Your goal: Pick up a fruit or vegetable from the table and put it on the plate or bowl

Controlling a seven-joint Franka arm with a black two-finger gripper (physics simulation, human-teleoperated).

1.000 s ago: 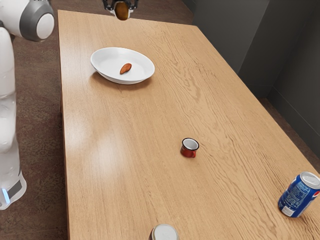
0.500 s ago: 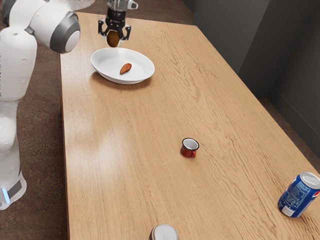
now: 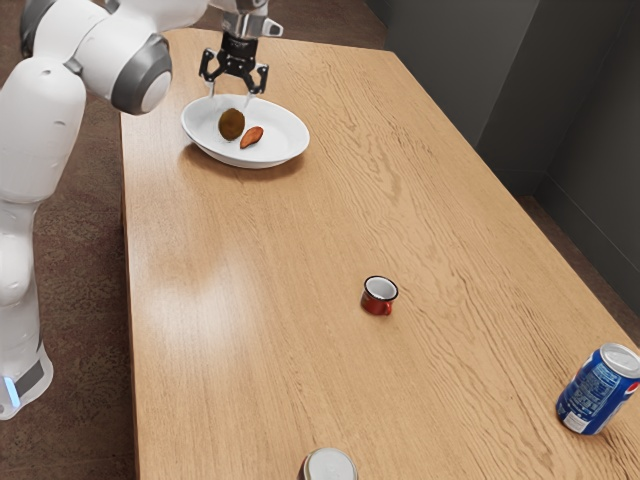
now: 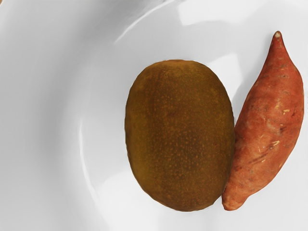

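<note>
A brown kiwi (image 3: 231, 123) lies in the white bowl (image 3: 280, 118) at the table's far end, next to an orange sweet potato (image 3: 252, 136). Just above the kiwi my gripper (image 3: 233, 88) hangs open, its fingers apart and touching nothing. In the wrist view the kiwi (image 4: 179, 134) rests directly under my hand on the bowl's white floor (image 4: 53, 144), with the sweet potato (image 4: 267, 125) against its side.
A small red mug (image 3: 379, 295) stands mid-table. A blue soda can (image 3: 598, 388) sits near the exterior view's right edge, and a grey round lid-like object (image 3: 328, 466) is at the near edge. Bare wood lies between them and the bowl.
My gripper came down over the bowl with the kiwi, then opened. The kiwi left the fingers and now lies in the bowl beside the sweet potato.
</note>
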